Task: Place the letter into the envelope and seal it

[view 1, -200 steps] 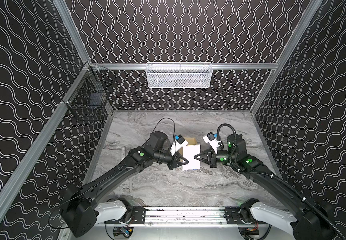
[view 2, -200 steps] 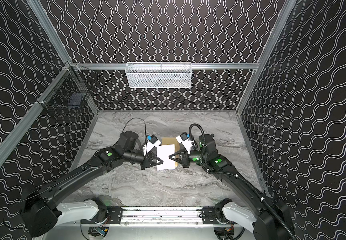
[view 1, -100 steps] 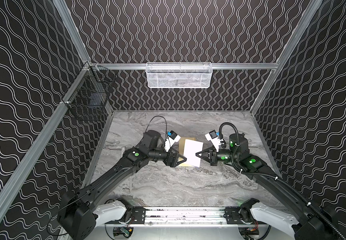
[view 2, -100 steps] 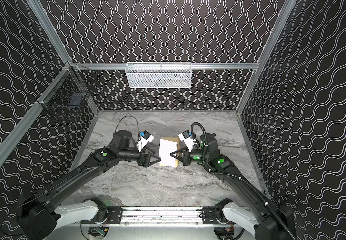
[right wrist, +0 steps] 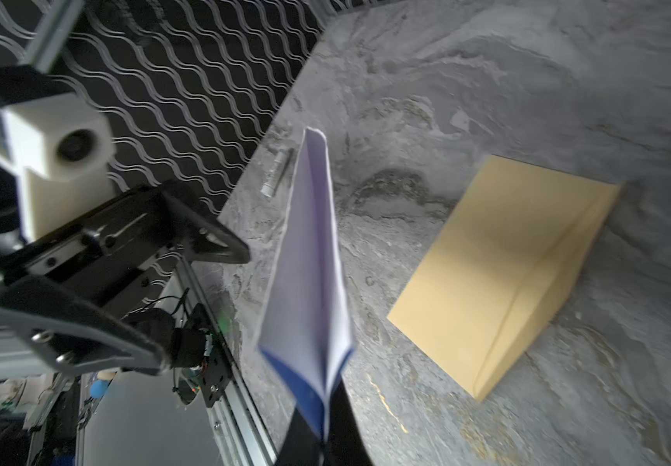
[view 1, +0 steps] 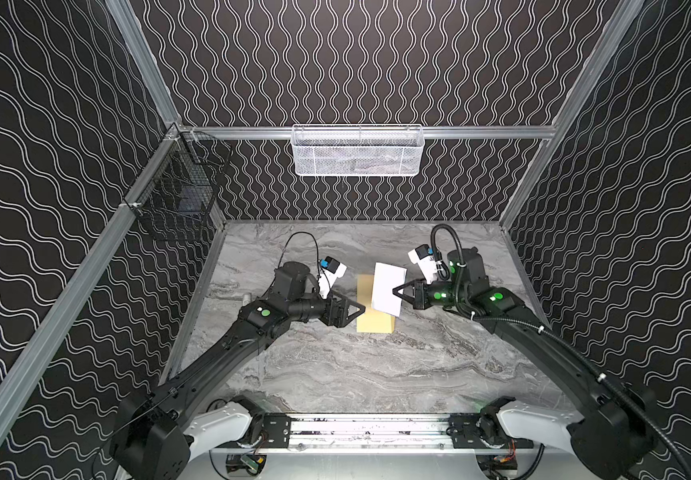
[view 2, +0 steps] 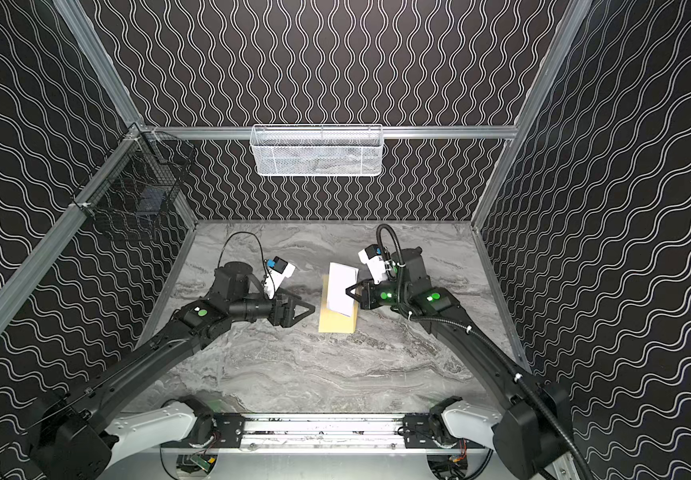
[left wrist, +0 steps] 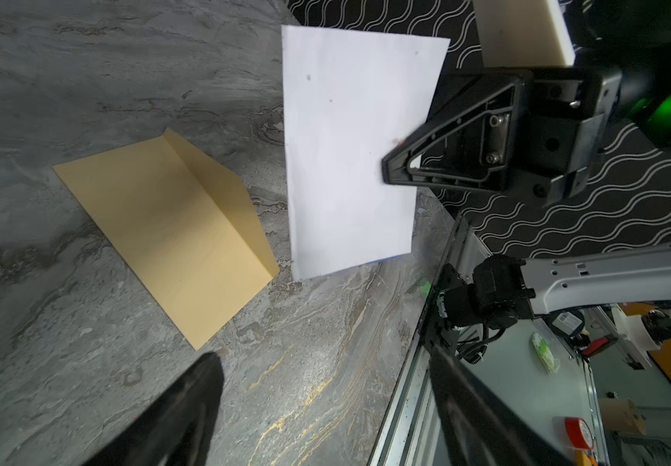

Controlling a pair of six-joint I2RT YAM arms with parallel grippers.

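now right gripper [view 1: 395, 291] pinching folded letter [view 1: 385, 282] by one edge, holding it upright, raised just beside envelope [view 1: 370, 322] lying on table [view 1: 335, 374], flap [left wrist: 220, 201] half raised. left gripper [view 1: 358, 311] gaping wide, empty, near envelope. risk: limp sheet swinging, snagging flap; unpinned envelope sliding under push.

Open tabletop [view 1: 356, 374] at 6 and 12 o'clock of the envelope [view 1: 372, 322]. Barred at 3 o'clock by the raised letter [view 1: 385, 286] in the right pincer [view 1: 395, 290], at 9 o'clock by the spread left pincer [view 1: 356, 309].
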